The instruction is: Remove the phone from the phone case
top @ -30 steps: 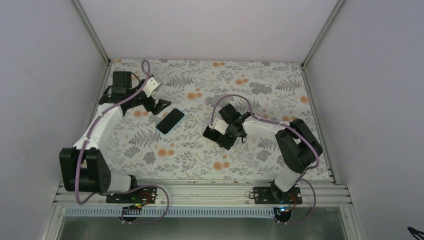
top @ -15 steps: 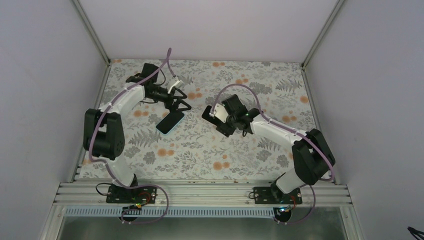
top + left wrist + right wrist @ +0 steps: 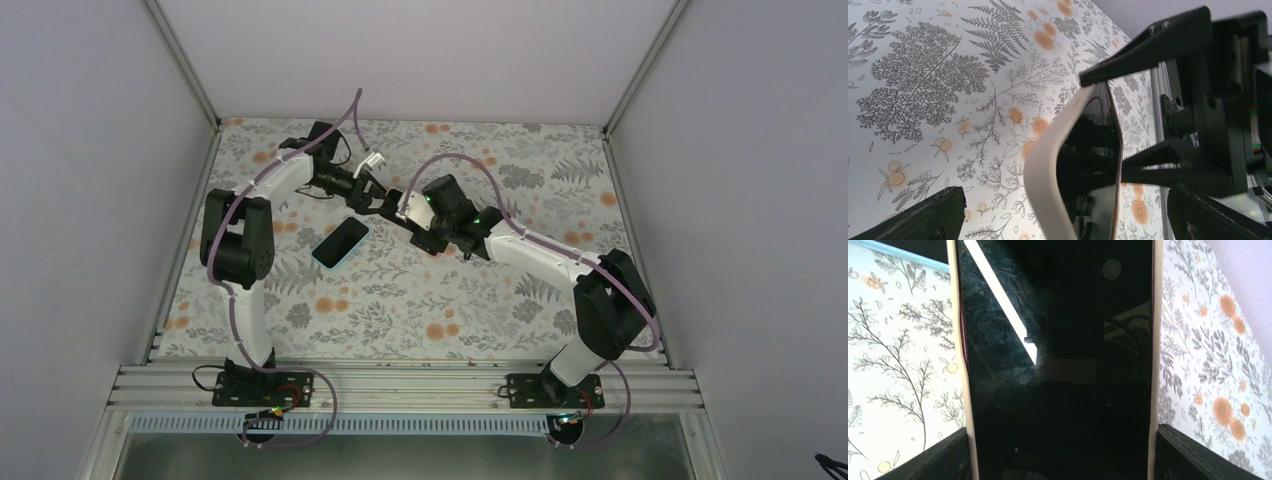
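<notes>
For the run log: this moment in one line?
right gripper: grips cased phone | left gripper: open, facing it | second phone: flat on table

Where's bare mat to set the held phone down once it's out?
Free: the near strip of mat along the rail, and the far-right corner. Crowded: mid-back, where left hand and right hand meet beside the phone lying flat.

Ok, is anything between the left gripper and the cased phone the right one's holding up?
Nothing visible. The open left gripper faces the cased phone edge-on, with only air between. The right gripper clamps its long sides. A second phone lies on the table, off the path.
</notes>
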{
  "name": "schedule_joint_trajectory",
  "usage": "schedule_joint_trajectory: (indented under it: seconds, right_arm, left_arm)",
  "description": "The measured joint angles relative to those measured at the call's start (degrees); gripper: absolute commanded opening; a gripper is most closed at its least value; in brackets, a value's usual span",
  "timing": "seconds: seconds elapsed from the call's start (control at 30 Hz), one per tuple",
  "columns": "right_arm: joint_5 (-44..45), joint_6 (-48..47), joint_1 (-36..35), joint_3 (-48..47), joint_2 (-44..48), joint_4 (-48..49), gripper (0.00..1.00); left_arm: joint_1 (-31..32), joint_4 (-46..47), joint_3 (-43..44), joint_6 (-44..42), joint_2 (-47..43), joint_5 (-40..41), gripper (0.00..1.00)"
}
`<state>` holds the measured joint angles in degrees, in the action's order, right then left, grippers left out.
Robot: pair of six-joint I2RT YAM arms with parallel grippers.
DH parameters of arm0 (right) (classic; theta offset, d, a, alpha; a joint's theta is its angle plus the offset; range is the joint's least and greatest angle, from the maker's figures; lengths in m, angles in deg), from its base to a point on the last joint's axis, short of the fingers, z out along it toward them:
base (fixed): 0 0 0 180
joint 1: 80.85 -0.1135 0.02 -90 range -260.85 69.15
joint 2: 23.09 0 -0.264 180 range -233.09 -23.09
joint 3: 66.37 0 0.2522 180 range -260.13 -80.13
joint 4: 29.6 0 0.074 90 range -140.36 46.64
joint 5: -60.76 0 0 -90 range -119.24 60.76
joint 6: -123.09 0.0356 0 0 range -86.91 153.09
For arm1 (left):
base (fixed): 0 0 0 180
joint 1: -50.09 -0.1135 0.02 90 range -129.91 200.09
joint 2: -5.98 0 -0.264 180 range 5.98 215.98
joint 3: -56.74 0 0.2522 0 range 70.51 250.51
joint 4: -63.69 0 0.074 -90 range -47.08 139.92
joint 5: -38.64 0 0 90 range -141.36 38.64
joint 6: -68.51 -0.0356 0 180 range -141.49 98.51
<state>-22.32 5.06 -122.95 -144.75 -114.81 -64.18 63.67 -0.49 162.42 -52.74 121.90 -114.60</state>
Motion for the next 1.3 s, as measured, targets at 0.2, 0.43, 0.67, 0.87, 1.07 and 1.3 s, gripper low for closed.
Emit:
schedule_joint_trajectory:
  seconds: [0.2,0.43,0.67,0.87,1.07,1.3]
  right_arm:
    - [0.63,-0.37,-1.77,-1.90,-2.84,1.86,0.73]
    - [3.02,-1.11,-2.19,-2.10,-4.87,4.63,0.72]
    - [4.28,-1.29,-2.21,-2.10,-4.87,6.69,0.72]
    - [4.42,-1.29,-2.21,-2.10,-4.55,6.91,0.72]
    - [4.48,-1.27,-2.93,-2.12,-4.52,6.97,0.75]
    - [5.55,-1.36,-3.37,-2.89,-4.11,6.80,1.00]
  left_arm:
    - [0.44,-1.73,3.82,1.51,2.21,-0.68,0.74]
    - [0.42,-5.84,6.97,-0.59,2.75,-0.87,0.71]
    - [0.42,-6.19,5.46,-0.85,2.78,-0.09,0.79]
    - [0.31,-3.96,4.31,0.92,2.78,0.90,0.63]
    - [0.31,-3.17,4.52,2.16,2.89,0.33,0.16]
    - [0.31,-9.57,8.55,-0.94,4.26,-2.27,0.04]
